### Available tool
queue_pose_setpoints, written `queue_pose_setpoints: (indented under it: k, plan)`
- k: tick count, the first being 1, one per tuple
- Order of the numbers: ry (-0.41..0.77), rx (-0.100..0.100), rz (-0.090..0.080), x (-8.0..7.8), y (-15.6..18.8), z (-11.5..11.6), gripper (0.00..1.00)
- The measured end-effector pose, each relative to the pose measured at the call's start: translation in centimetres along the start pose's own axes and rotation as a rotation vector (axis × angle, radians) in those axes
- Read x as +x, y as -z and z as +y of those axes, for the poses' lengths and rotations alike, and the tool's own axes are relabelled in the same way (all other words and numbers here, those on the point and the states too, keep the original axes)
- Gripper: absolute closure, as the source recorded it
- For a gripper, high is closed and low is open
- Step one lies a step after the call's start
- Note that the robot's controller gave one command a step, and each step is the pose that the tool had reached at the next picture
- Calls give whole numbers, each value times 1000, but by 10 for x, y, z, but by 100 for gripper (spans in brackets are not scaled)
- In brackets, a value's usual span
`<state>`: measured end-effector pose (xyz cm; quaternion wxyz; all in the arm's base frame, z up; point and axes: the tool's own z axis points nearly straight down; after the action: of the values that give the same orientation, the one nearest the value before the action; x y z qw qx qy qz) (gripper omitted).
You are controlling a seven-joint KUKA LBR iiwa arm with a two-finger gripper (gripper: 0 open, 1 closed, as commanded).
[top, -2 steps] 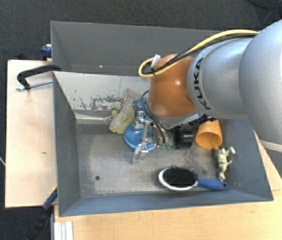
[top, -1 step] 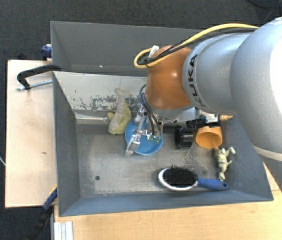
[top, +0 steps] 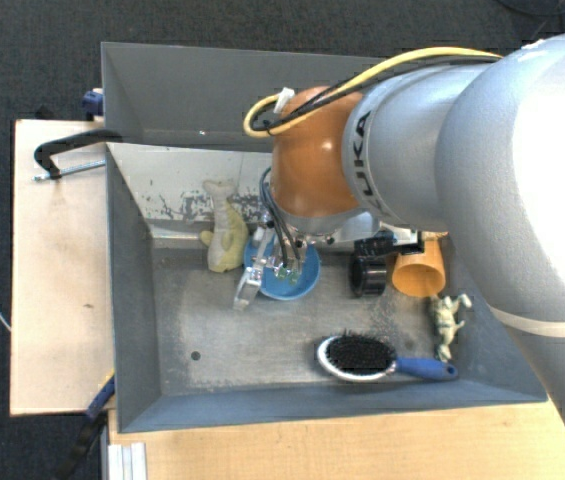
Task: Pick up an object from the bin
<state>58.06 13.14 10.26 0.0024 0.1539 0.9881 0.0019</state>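
Toward the back of the bin (top: pixel 130 308) my gripper (top: pixel 262 278) sits over a round blue dish (top: pixel 300 282); open or closed, I cannot tell.

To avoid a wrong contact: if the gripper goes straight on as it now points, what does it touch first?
Most likely the left rim of the blue round dish under the gripper; depth is unclear, so it may instead reach the bin floor beside it.
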Motion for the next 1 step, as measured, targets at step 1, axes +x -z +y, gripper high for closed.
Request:
queue_pose_setpoints:
  k: [1]
  plan:
    - [-209,5,2,-13,-28,9,0]
